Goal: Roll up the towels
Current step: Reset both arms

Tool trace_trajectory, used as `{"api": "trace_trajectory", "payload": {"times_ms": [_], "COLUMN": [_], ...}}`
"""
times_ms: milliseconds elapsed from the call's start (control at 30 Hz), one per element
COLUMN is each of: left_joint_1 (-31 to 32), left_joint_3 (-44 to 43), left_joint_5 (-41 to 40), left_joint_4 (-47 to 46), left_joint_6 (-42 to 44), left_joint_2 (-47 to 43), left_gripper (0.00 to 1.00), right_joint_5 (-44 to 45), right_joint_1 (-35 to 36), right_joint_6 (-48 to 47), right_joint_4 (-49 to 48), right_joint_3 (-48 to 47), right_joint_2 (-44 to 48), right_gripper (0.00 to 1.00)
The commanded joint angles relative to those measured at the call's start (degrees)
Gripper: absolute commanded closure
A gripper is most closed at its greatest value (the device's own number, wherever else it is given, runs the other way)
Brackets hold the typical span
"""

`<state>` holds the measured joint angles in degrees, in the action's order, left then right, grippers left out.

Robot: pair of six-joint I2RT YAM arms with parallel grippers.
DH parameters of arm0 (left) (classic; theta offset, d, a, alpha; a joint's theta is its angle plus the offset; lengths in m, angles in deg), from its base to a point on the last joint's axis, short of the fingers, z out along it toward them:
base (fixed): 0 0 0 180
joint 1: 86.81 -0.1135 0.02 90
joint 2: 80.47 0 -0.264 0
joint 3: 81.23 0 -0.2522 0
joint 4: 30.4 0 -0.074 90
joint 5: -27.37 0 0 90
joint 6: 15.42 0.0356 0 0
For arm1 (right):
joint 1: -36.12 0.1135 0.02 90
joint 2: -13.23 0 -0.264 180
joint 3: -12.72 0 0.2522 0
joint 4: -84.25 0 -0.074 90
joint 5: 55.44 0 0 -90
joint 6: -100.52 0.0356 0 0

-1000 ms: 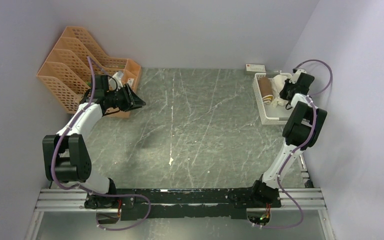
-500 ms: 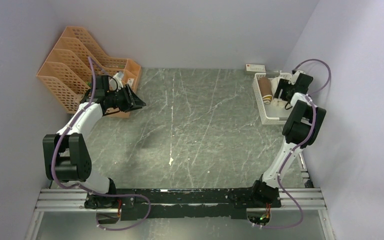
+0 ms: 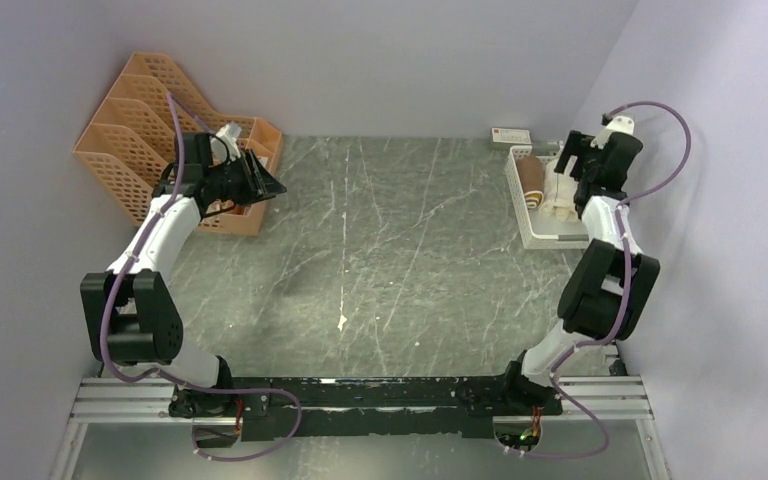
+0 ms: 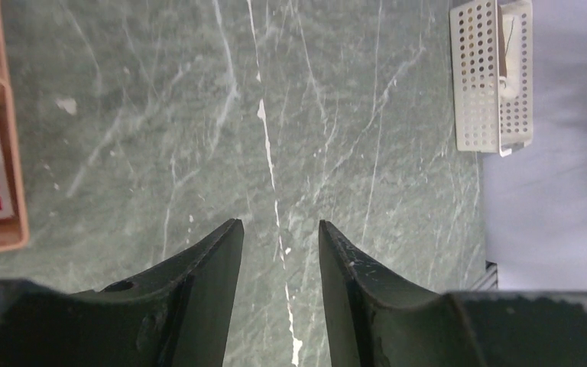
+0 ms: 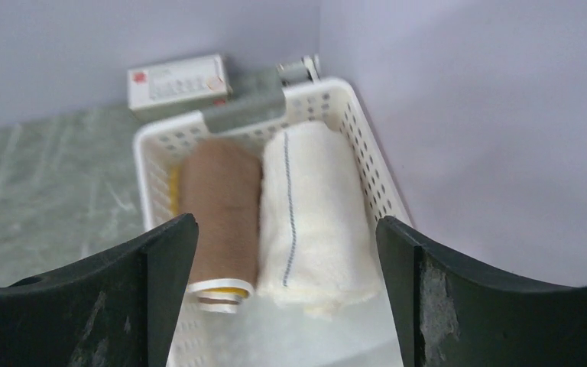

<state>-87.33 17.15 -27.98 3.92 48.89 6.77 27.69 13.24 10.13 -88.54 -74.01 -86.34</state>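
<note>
Two rolled towels lie side by side in a white perforated basket point(image 5: 351, 130) at the back right. The brown towel point(image 5: 218, 206), with a yellow edge at its end, is on the left and the cream-white towel point(image 5: 313, 222) on the right. My right gripper point(image 5: 287, 225) hangs open above them, holding nothing. From the top view, the right gripper point(image 3: 572, 165) is over the basket point(image 3: 550, 238), beside the brown towel point(image 3: 532, 180). My left gripper point(image 3: 265, 185) is at the far left by the orange rack. Its jaws point(image 4: 279, 225) are open over bare table.
An orange file rack point(image 3: 150, 150) stands at the back left, with an orange tray point(image 4: 0, 237) holding a red-and-white card. A small white box point(image 5: 176, 76) lies against the back wall behind the basket. The right wall runs close beside the basket.
My right gripper opened, let go of the cream-white towel and rose out of the basket. My left arm lifted slightly toward the rack and its jaws widened a little.
</note>
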Motion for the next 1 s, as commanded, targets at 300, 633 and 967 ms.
{"api": "trace_trajectory", "payload": {"times_ms": [300,633,967], "left_joint_1": [0.42,2.01,2.27], "left_joint_3": [-0.71,9.73,16.79], "left_joint_5": [-2.25,-8.43,-9.87], "left_joint_4": [-7.69,-18.94,-30.04], "left_joint_6": [10.66,16.89,15.96], "left_joint_2": [-9.23,-16.22,-16.32], "left_gripper": [0.23,0.01,0.01], "right_joint_5": [2.52,7.31,9.67], "right_joint_1": [24.72,40.87,41.35], "right_joint_6": [10.53,27.15,20.55], "right_joint_4": [-4.99,-5.19,-4.61], "right_joint_3": [17.62,31.33,24.27], "right_joint_2": [25.08,32.98,25.74], "right_gripper": [0.00,0.00,0.00]}}
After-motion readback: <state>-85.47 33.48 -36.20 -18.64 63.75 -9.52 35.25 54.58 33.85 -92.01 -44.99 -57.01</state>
